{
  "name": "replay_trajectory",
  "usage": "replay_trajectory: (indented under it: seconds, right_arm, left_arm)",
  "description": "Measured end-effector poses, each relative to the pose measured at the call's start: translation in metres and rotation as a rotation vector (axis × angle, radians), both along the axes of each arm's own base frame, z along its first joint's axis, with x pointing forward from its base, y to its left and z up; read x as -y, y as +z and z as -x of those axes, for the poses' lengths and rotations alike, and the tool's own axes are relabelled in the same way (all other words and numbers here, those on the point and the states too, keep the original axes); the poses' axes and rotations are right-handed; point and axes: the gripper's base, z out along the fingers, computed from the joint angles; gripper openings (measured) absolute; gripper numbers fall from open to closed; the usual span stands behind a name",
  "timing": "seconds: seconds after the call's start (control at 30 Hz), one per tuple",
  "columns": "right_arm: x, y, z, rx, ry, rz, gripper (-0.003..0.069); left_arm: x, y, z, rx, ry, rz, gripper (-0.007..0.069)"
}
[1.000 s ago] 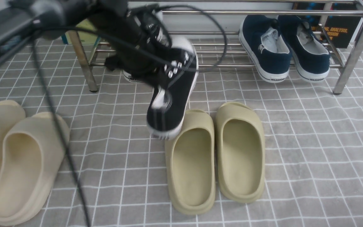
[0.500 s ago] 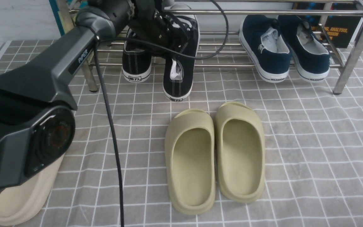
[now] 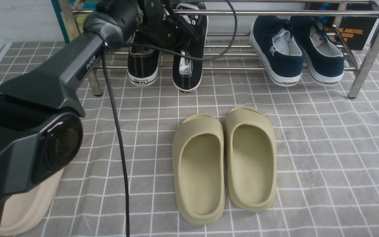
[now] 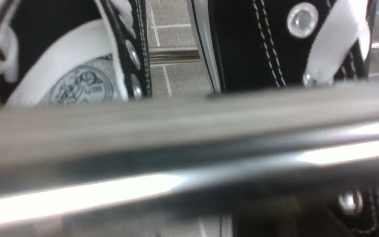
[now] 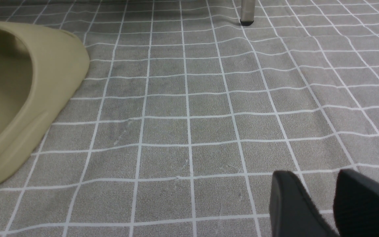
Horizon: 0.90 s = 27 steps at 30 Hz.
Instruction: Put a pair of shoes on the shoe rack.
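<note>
Two black canvas sneakers stand side by side on the lower bars of the silver shoe rack [image 3: 370, 56], heels toward me. The left sneaker [image 3: 142, 67] stands free. My left gripper [image 3: 178, 36] reaches under the rack's upper bar and is shut on the lace part of the right sneaker [image 3: 187, 70]; its fingers are hidden by the shoe. In the left wrist view a blurred rack bar [image 4: 176, 148] crosses in front of both sneakers [image 4: 252, 49]. My right gripper [image 5: 317, 174] hovers open and empty above the checked floor.
Navy slip-on sneakers [image 3: 296, 49] fill the rack's right half. A pair of olive slides [image 3: 224, 161] lies on the floor in front of the rack. A cream slide [image 3: 25, 200] shows at the lower left, mostly behind my left arm. A cable [image 3: 117, 131] hangs from that arm.
My left gripper carried the right sneaker from the air above the olive slides back onto the rack beside the other one, then pushed it a little deeper in.
</note>
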Motion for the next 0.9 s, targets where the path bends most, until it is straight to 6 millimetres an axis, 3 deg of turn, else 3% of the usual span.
replay_trajectory:
  seconds: [0.1, 0.3, 0.5, 0.63, 0.9]
  right_arm:
    - [0.000, 0.000, 0.000, 0.000, 0.000, 0.000, 0.0239]
    - [0.000, 0.000, 0.000, 0.000, 0.000, 0.000, 0.0239]
    - [0.000, 0.000, 0.000, 0.000, 0.000, 0.000, 0.0239]
    - [0.000, 0.000, 0.000, 0.000, 0.000, 0.000, 0.0239]
    - [0.000, 0.000, 0.000, 0.000, 0.000, 0.000, 0.0239]
  left_arm:
    - [0.000, -0.001, -0.002, 0.025, -0.007, -0.005, 0.0095]
    - [0.001, 0.017, 0.000, 0.071, -0.009, 0.034, 0.0300]
    - [-0.002, 0.046, 0.014, 0.063, -0.022, 0.046, 0.0351]
    - [-0.007, 0.070, 0.028, 0.055, -0.043, 0.022, 0.0309]
    - [-0.025, 0.125, 0.082, -0.077, -0.140, -0.109, -0.0013]
